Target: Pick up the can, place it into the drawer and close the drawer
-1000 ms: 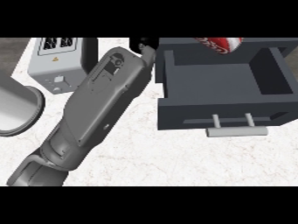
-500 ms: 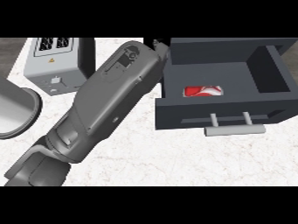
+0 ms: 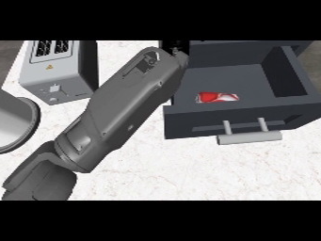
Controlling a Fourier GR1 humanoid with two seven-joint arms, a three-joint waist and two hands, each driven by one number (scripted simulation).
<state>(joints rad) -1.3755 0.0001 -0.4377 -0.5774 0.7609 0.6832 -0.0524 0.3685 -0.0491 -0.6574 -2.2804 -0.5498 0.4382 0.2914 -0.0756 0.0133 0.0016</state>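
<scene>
Head view, nearest first: grey forearm (image 3: 114,117) slanting up from lower left, shifted little since a moment ago. Beyond it, left hand (image 3: 174,47) barely showing, fingers hidden, so cannot tell. Just right of hand: open drawer (image 3: 243,120), red can (image 3: 216,97) lying inside, as half a second ago. Far left: toaster (image 3: 55,70).

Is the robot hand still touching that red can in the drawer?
Apart. The head view shows the can lying alone inside the drawer, while the robot hand is mostly hidden behind its forearm at the drawer's far left corner.

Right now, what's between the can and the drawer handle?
In the head view, only the drawer's front wall separates the can from the handle.
</scene>
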